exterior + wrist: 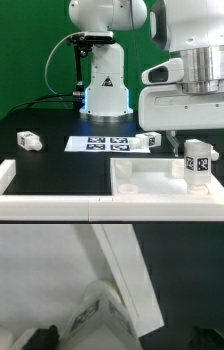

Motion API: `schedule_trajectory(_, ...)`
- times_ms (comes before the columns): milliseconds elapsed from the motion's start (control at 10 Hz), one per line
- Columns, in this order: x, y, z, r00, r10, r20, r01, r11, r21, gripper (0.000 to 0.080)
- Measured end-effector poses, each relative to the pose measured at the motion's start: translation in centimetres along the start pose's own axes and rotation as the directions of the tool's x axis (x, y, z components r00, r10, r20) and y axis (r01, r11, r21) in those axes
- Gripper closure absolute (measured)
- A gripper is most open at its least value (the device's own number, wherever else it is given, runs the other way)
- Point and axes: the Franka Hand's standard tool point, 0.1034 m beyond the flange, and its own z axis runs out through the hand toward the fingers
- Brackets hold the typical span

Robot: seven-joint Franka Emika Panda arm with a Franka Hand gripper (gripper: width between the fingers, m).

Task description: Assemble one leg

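– Two things I need before the next move: how the gripper [127, 336] stands, and where the leg [100, 318] is.

– Its fingers [43, 336] are spread wide, one on each side of the leg, with a gap showing on both sides. The wrist view is blurred, so I cannot rule out a light touch on one side. The leg stands upright between them, directly under the hand, with a tagged face turned toward the exterior camera.

– And under the leg?

– The white panel [140, 178]. The leg's foot sits at the panel corner closest to the hand, just inside the raised rim [125, 274]. Past that rim there is only dark table [190, 269].

– So the step, I'd judge, is seating the leg and turning it home in that corner.

– I'd say so. To do it well, close squarely on two opposite flat faces, low enough to steer but clear of the rim. Hold the leg plumb and twist about its own axis, so the panel is not dragged round. A tilted leg would likely bind in its joint.

– Anything close enough to foul the hand?

– Nothing touching. The nearer spare leg [147, 140] lies a little way out from the hand, at the end of the marker board [100, 143]. The farther spare leg [28, 141] lies well beyond the board's other end.
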Motion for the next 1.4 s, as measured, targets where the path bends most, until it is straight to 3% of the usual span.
schedule_trajectory(200, -0.16, 0.16, 0.33, 0.953, -0.301, -0.035, 0.3, 0.953, -0.037, 0.015)
schedule_trajectory(300, 0.17, 0.49, 0.31, 0.882, -0.47, -0.046, 0.467, 0.882, -0.056, 0.015)
schedule_trajectory(400, 0.13, 0.5, 0.35, 0.893, -0.447, -0.046, 0.445, 0.894, -0.052, 0.015)
schedule_trajectory(600, 0.1, 0.52, 0.41, 0.901, -0.432, -0.046, 0.429, 0.902, -0.052, 0.0395)
schedule_trajectory(700, 0.08, 0.49, 0.43, 0.919, -0.391, -0.048, 0.389, 0.92, -0.049, 0.0395)
schedule_trajectory(800, 0.11, 0.54, 0.43, 0.941, -0.335, -0.052, 0.333, 0.942, -0.046, 0.0511)
schedule_trajectory(1100, 0.59, 0.59, 0.55, 0.997, -0.023, -0.07, 0.021, 0.999, -0.03, 0.0511)
schedule_trajectory(1200, 0.62, 0.63, 0.56, 0.991, 0.107, -0.075, -0.109, 0.994, -0.025, 0.0511)
schedule_trajectory(1400, 0.73, 0.88, 0.65, 0.886, 0.463, -0.03, -0.464, 0.886, 0.0, 0.0511)
